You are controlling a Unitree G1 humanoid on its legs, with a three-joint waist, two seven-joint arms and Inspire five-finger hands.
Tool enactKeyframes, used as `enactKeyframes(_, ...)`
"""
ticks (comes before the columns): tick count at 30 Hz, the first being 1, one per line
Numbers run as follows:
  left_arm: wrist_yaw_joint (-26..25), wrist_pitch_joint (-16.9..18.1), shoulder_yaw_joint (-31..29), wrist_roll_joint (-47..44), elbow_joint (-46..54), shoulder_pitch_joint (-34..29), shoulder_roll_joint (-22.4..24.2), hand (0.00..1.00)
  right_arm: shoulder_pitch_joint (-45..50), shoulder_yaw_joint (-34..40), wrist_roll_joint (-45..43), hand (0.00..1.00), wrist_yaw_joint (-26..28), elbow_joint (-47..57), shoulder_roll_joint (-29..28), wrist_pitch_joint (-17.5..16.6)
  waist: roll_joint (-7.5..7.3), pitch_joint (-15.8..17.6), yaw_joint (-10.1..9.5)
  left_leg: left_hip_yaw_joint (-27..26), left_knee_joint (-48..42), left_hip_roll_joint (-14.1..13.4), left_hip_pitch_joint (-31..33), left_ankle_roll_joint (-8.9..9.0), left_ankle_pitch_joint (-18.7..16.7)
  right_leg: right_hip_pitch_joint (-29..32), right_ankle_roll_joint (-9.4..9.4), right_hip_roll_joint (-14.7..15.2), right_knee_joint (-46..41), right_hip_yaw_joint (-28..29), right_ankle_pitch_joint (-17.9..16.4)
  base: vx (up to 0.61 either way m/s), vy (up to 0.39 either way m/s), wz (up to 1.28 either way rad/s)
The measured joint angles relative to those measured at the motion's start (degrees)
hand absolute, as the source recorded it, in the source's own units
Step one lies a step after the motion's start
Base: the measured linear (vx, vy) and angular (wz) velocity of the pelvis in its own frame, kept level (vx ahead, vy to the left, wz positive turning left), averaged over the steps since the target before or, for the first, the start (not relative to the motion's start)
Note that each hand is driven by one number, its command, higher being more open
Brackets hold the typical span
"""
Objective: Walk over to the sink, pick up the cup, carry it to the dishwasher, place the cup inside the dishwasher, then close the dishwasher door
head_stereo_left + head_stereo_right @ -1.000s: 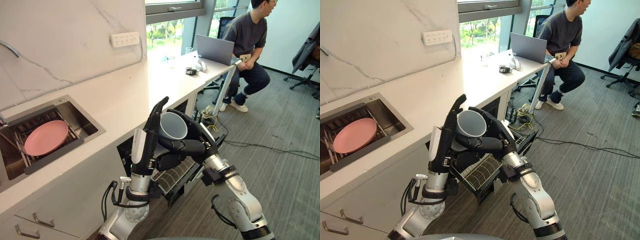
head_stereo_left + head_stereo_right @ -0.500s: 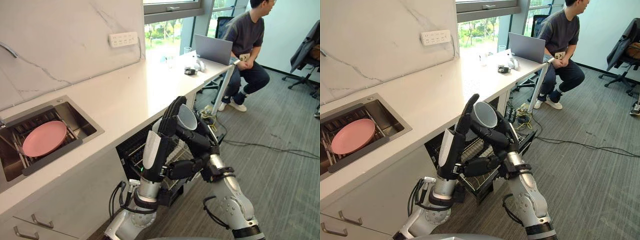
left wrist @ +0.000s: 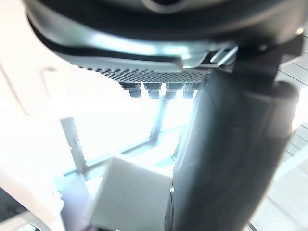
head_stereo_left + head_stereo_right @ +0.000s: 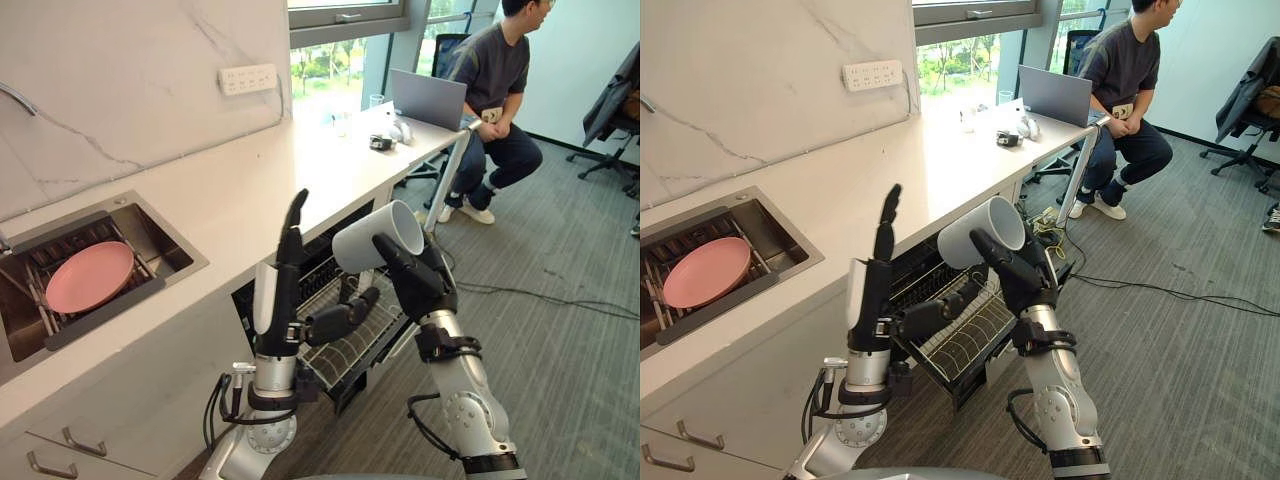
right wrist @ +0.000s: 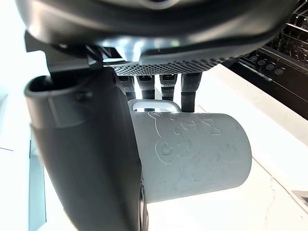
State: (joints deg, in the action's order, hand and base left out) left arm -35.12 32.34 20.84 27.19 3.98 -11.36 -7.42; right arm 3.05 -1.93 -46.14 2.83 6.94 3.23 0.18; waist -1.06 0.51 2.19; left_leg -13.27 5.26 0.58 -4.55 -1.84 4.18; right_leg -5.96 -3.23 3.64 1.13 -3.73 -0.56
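Note:
The white cup [image 4: 375,237] lies on its side in the air, mouth turned to the right, above the pulled-out wire rack [image 4: 345,345] of the open dishwasher [image 4: 262,300]. My right hand [image 4: 412,283] is shut on it. In the right wrist view the fingers [image 5: 163,86] reach behind the handle of the cup [image 5: 192,156] and the thumb [image 5: 91,154] lies beside its wall. My left hand [image 4: 288,262] stands upright to the left of the cup, apart from it. Its fingers are straight and its thumb [image 4: 340,320] sticks out over the rack.
The white counter [image 4: 230,190] runs above the dishwasher. The sink [image 4: 170,232] at the left holds a pink plate [image 4: 90,277]. At the counter's far end a person [image 4: 495,90] sits by a laptop [image 4: 430,98]. Cables lie on the carpet to the right.
My left hand has opened its fingers and now stands straight up. My right hand has tipped the cup onto its side and moved it right, over the rack.

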Motion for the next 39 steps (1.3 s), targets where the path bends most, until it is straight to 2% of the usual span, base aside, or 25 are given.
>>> enactKeyframes(4,0.18,-1.02,-2.22,-3.21,-1.81,-2.12,0.12,1.0,0.96,2.36,-0.77,0.0,0.11,0.01,-0.51,-1.06,0.0,0.0,-0.43,0.45,0.02,0.06,0.01,0.04,0.02,-0.22,-0.01,0.05,0.14,-0.44,-0.02,0.0,0.0,0.06)
enactKeyframes(7,2.62,-1.76,-3.58,-7.52,-2.66,-4.21,0.89,1.0,2.35,4.23,-1.03,0.0,0.12,-0.01,-0.54,-1.2,0.0,0.02,-0.65,1.16,0.04,0.2,0.18,0.06,0.02,-0.37,-0.03,0.2,0.25,-1.09,-0.05,0.0,-0.003,0.12)
enactKeyframes(11,11.6,-1.97,-5.2,-16.39,-4.56,-6.6,1.73,1.0,2.8,6.47,-0.94,0.0,0.21,-0.25,-0.5,-1.21,0.0,0.04,-1.17,1.83,0.04,0.3,0.53,0.22,0.04,-0.36,-0.05,0.29,0.33,-1.91,-0.08,0.0,-0.003,0.1)
enactKeyframes(12,15.93,-1.97,-5.69,-19.34,-5.58,-7.88,1.74,1.0,2.8,6.75,-0.84,0.0,0.63,-0.83,-0.38,-1.21,-0.02,0.05,-1.25,1.98,0.04,0.31,0.62,0.24,0.06,-0.36,-0.05,0.3,0.36,-2.09,-0.09,0.0,-0.004,0.05)
enactKeyframes(16,24.0,-2.71,-5.75,-22.28,-11.84,-9.24,0.96,1.0,2.66,7.76,0.81,0.0,2.29,-4.64,0.52,-0.58,-0.02,0.05,-1.45,2.61,0.04,0.42,0.96,0.31,0.2,-0.37,-0.2,0.38,0.69,-2.8,-0.2,0.0,-0.003,0.09)
enactKeyframes(19,27.38,-4.39,-5.69,-24.06,-16.99,-10.1,-0.29,1.0,2.26,7.88,2.72,0.0,3.73,-8.8,2.61,0.08,0.06,0.26,-1.35,3.25,0.05,0.43,1.15,0.33,0.22,-0.71,-0.41,0.39,1.15,-3.51,-0.36,0.01,-0.006,0.1)
enactKeyframes(23,29.14,-6.33,-5.79,-25.69,-21.15,-10.74,-1.54,1.0,1.86,7.96,6.18,0.0,4.31,-13.81,4.19,1.82,0.18,0.56,-1.43,4.7,0.05,0.51,1.26,0.43,0.29,-1.69,-0.44,0.35,2.06,-5.15,-0.48,0.03,-0.021,0.2)
enactKeyframes(32,30.21,-7.39,-7.01,-27.8,-27.61,-12.9,-1.74,1.0,-2.0,7.66,14.78,0.0,6.2,-23.04,6.07,6.53,0.91,3.47,-3.03,7.1,0.05,0.78,1.17,0.37,0.44,-3.35,-0.28,0.31,2.91,-7.73,-0.7,0.03,-0.019,0.14)
enactKeyframes(39,30.03,-7.82,-7.06,-27.6,-32.41,-13.59,-1.68,1.0,-8.51,6.03,17.17,0.0,7.97,-31.76,9.66,7.75,1.39,5.31,-3.62,9.06,0.05,1.38,1.02,0.31,0.67,-4.38,-0.63,0.66,2.89,-9.81,-1.27,0.0,-0.009,0.16)
